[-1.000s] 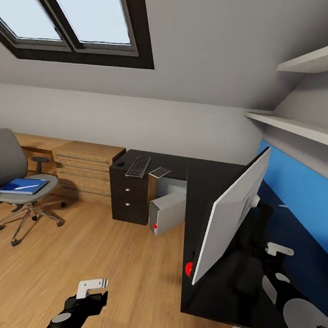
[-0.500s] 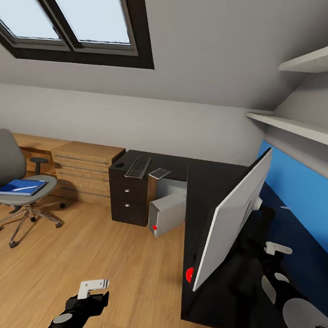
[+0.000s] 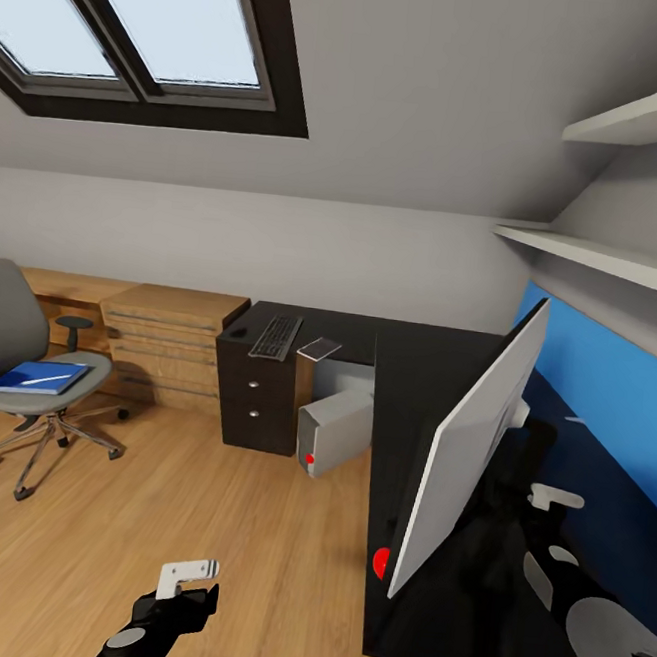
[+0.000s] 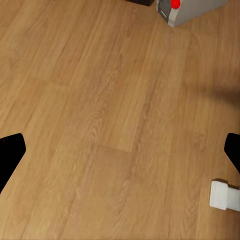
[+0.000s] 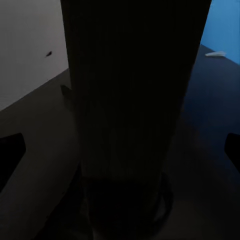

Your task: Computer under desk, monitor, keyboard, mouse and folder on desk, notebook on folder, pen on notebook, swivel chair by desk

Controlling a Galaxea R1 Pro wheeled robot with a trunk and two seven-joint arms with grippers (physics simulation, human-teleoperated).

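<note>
Head view: L-shaped black desk (image 3: 404,376) along the right wall and back. Monitor (image 3: 468,442) stands on the desk's near wing, seen edge-on, white back facing right. Red round item (image 3: 379,562) at the desk edge just by the monitor's lower corner; can't tell what it is. Keyboard (image 3: 277,335) lies on the desk's far end above the drawer unit (image 3: 254,394), w/ a small dark mouse (image 3: 238,331) just left of it and a flat grey item (image 3: 319,348) just right, poss. the notebook, too small to tell. Computer (image 3: 335,430) is a grey tower under the desk, tilted, red dot on its front; its corner also in left wrist view (image 4: 187,9).

Chair (image 3: 25,370) sits well apart from the desk, far left on the wood floor (image 3: 200,517). Blue folder (image 3: 40,377) lies on its seat w/ a thin white pen (image 3: 43,373) on top. Wooden dresser (image 3: 171,344) between chair and desk, against the back wall. Skylight (image 3: 146,30) upper left, shelves (image 3: 622,196) upper right.

Left tool (image 3: 187,576) hangs low over bare floor, near nothing; left wrist view shows both fingertips at the frame edges, wide apart, so released, holding nothing. Right tool (image 3: 558,498) is over the desk behind the monitor; right wrist view looks at the dark monitor stand (image 5: 130,115) close up, fingertips spread at the frame edges, released, not touching the stand.
</note>
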